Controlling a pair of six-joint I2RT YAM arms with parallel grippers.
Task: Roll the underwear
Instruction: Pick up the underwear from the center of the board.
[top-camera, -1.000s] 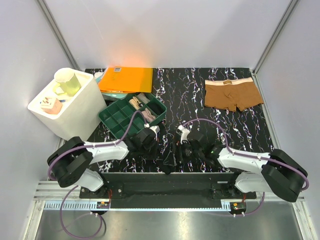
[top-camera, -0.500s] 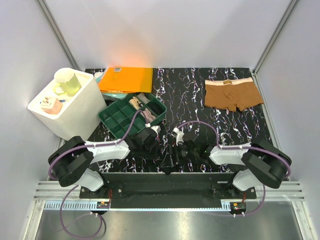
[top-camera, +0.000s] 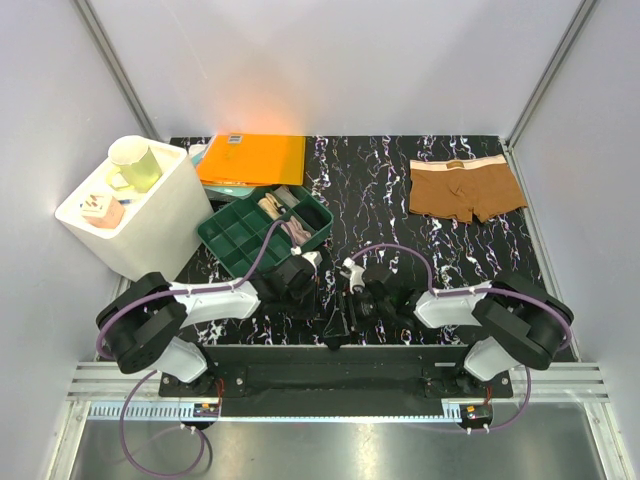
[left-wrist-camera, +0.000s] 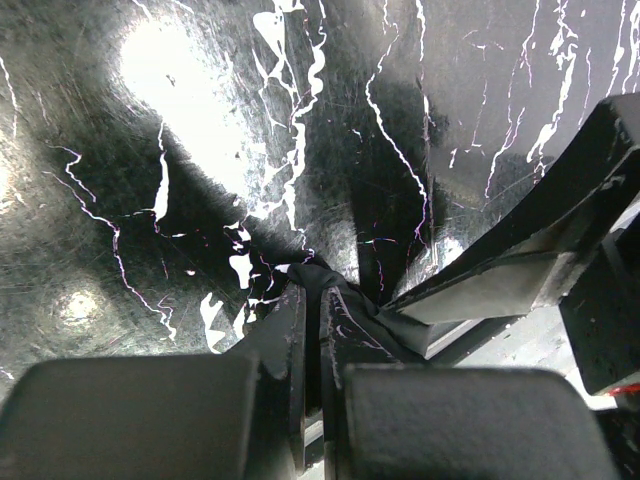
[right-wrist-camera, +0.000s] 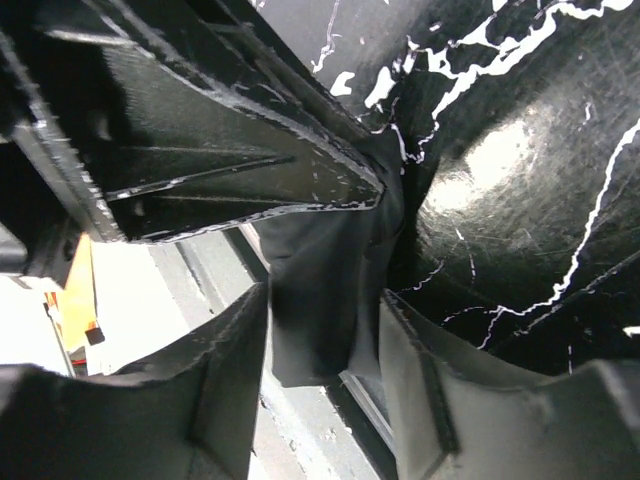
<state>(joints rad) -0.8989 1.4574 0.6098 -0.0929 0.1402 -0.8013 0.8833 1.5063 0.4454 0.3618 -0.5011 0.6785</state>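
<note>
Your left arm (top-camera: 205, 300), right arm (top-camera: 460, 305): white link shells, black joint housings. Bulky black shoulder drums (top-camera: 140, 335) at near ends. Purple cable (top-camera: 262, 248) loops from each wrist back to shoulder. White fitting (top-camera: 350, 268) beside each wrist. Your left gripper (left-wrist-camera: 312, 350), right gripper (right-wrist-camera: 325, 330): matte black fingers (right-wrist-camera: 215, 400), ridged edges, light scuffing.

Top view evenly bright, the orange folder (top-camera: 252, 158) blown out; wrist views dim, contrasty — white glare on the glossy table (left-wrist-camera: 190, 90), black underwear (right-wrist-camera: 320, 290) nearly lost in shadow, foreground soft
</note>
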